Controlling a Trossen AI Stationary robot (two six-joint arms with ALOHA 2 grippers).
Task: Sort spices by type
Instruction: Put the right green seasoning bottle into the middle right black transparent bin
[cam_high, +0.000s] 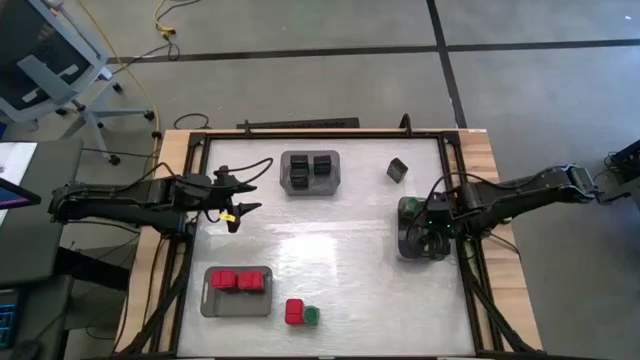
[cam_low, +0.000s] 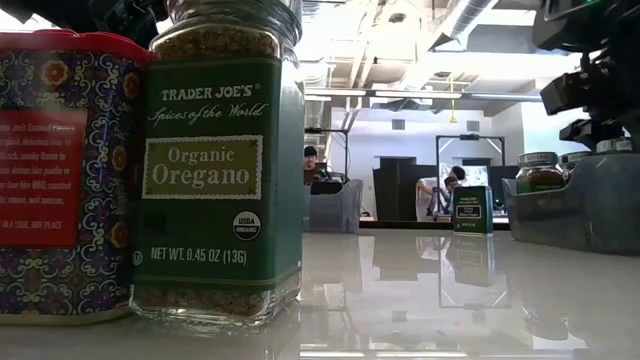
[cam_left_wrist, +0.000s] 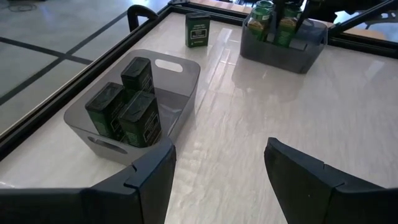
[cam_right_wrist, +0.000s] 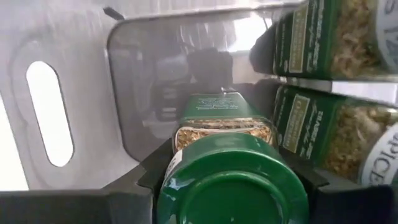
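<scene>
My right gripper (cam_high: 425, 228) hangs over the grey tray (cam_high: 405, 250) at the table's right, shut on a green-lidded jar (cam_right_wrist: 231, 186) inside it. Two more jars (cam_right_wrist: 323, 43) stand beside it in that tray. My left gripper (cam_left_wrist: 217, 155) waits open at the table's left, touching nothing. A far tray (cam_high: 310, 172) holds black cube spices (cam_left_wrist: 127, 106). A near-left tray (cam_high: 210, 298) holds red boxes (cam_high: 238, 281). One black cube (cam_high: 398, 170) stands loose at the far right. A red box (cam_high: 294, 312) and a green-lidded jar (cam_high: 311, 316) stand loose at the near edge. My right gripper pinches the jar between its two fingers (cam_right_wrist: 146, 183), which flank it just under the green lid, at the jar's upper part (cam_right_wrist: 177, 155). The fingers come from above, pointing down. The jar is upright inside the tray; whether its base rests on the tray floor is hidden.
The tray's slotted wall (cam_right_wrist: 50, 112) stands close beside the held jar. In the low view the loose oregano jar (cam_low: 220, 170) and red box (cam_low: 60, 170) fill the near left. Bare tabletop (cam_high: 330, 250) lies between the trays. A raised frame (cam_high: 455, 150) edges the table.
</scene>
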